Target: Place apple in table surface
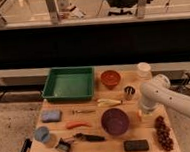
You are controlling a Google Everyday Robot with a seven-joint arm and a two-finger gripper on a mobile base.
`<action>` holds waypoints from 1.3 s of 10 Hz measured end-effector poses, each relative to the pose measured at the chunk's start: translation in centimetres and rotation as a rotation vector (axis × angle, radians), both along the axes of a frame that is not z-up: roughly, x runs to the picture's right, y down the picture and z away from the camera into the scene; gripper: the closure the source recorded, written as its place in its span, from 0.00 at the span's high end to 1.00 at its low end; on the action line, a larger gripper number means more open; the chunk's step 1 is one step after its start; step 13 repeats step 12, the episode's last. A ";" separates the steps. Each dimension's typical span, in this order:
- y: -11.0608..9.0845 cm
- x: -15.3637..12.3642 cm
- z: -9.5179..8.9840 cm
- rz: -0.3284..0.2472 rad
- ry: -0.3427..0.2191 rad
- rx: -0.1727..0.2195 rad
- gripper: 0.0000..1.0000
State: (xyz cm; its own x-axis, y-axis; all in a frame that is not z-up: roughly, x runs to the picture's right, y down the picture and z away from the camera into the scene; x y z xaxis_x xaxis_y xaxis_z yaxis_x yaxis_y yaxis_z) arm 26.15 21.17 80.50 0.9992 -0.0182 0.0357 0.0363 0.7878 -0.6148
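White arm bends down, its pincer (140,114) beside the purple bowl (115,121); grip state unclear.

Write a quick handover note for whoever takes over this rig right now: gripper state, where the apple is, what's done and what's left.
Gripper: a little above the table surface, right of the purple bowl, hidden behind the arm's white wrist; jaws not visible.
Apple: only a sliver of orange-yellow shows at the wrist's lower left edge, beside the bowl. Whether it rests on the wood or is held cannot be told.
Done: arm lowered to the table.
Left: confirm the apple sits on the table, release if still held, withdraw.
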 end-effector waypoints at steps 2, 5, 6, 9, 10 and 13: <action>0.0 0.1 0.0 0.002 0.001 -0.001 0.80; 0.0 0.2 -0.1 0.003 -0.001 -0.002 0.80; -0.1 0.2 -0.2 0.003 -0.001 -0.001 0.80; -1.5 0.5 -1.3 0.012 -0.002 0.028 0.80; -2.3 0.5 -1.9 0.021 -0.006 0.042 0.80; -2.8 0.6 -2.3 0.035 0.003 0.057 0.80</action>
